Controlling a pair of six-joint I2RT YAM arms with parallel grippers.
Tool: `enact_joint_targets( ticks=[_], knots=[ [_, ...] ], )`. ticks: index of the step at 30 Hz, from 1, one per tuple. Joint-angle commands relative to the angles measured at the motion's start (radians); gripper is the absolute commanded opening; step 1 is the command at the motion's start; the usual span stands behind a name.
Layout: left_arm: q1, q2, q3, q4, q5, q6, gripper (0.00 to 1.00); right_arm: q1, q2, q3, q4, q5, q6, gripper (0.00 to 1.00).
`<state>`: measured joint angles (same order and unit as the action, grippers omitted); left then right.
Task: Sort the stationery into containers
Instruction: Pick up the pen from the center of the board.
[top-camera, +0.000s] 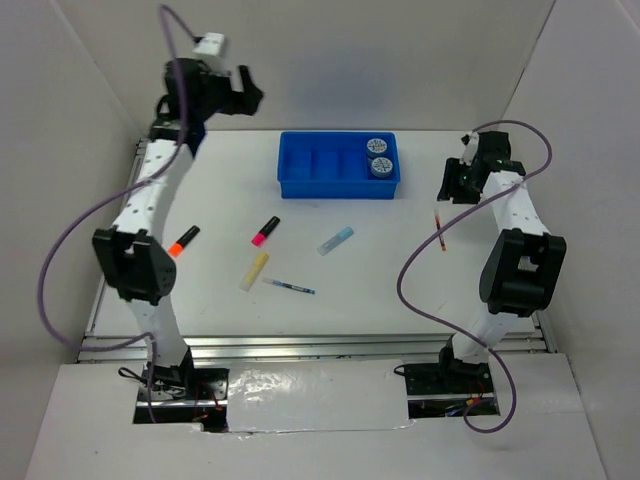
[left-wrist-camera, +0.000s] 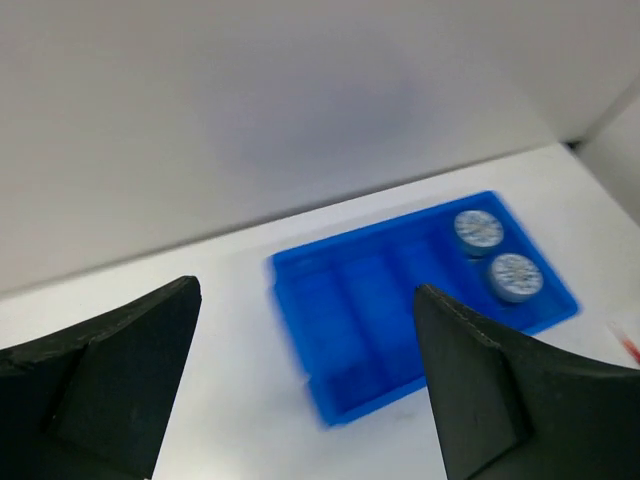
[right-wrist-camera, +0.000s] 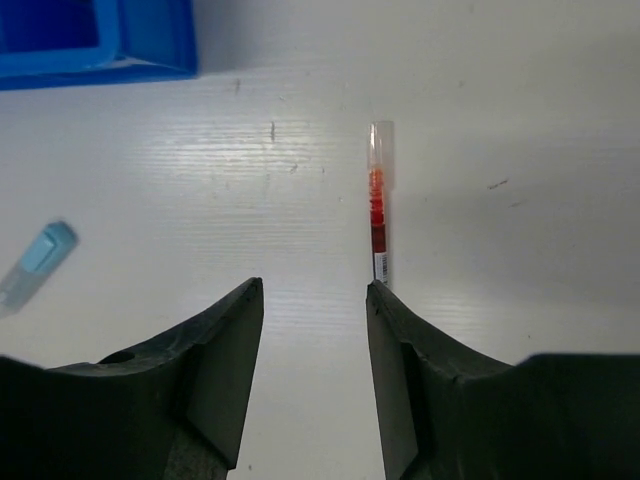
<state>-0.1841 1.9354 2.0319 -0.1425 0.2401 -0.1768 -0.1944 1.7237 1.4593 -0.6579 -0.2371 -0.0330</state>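
**Right hand at red pen, nothing gripped**

My left gripper (left-wrist-camera: 307, 290) is spread wide and empty, up at the far left. My right gripper (right-wrist-camera: 314, 286) is partly spread. The red pen (right-wrist-camera: 379, 200) lies on the table at one fingertip, not pinched. Both rolls (top-camera: 377, 146) sit in the tray's (top-camera: 300, 187) right-end compartment. The blue pen (top-camera: 289, 286) is loose mid-table.

arm links (top-camera: 150, 190) white | joints (top-camera: 130, 265) black | cables (top-camera: 401, 282) purple, looping | jaws black, wedge-shaped

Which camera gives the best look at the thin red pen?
Right wrist: the red pen shows large and sharp, lying flat. The top view shows only a thin sliver; the left wrist, just a blurry red bit at its edge.
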Motion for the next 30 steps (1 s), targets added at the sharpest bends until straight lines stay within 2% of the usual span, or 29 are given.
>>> enact_joint_targets(
  ticks=[1,4,5,8,11,19,30],
  knots=[
    [0.082,-0.094,-0.113,-0.280,0.022,-0.049,0.99,0.042,0.076,0.006,-0.040,0.087,-0.008,0.52],
    [0.132,-0.211,-0.270,-0.307,-0.048,-0.026,0.99,0.061,0.138,0.019,-0.046,0.140,-0.004,0.51],
    [0.144,-0.280,-0.368,-0.298,-0.054,-0.027,0.99,0.068,0.155,0.024,-0.052,0.148,0.001,0.50],
    [0.208,-0.421,-0.566,-0.243,-0.029,-0.029,0.99,0.076,0.206,0.042,-0.062,0.185,0.011,0.50],
    [0.256,-0.501,-0.666,-0.245,0.024,0.002,0.99,0.084,0.243,0.049,-0.057,0.226,0.013,0.49],
    [0.359,-0.585,-0.797,-0.206,0.133,0.020,0.99,0.089,0.290,0.035,-0.046,0.280,0.005,0.46],
    [0.379,-0.566,-0.806,-0.161,0.192,-0.003,0.97,0.085,0.318,0.026,-0.026,0.294,-0.007,0.32]
  ],
)
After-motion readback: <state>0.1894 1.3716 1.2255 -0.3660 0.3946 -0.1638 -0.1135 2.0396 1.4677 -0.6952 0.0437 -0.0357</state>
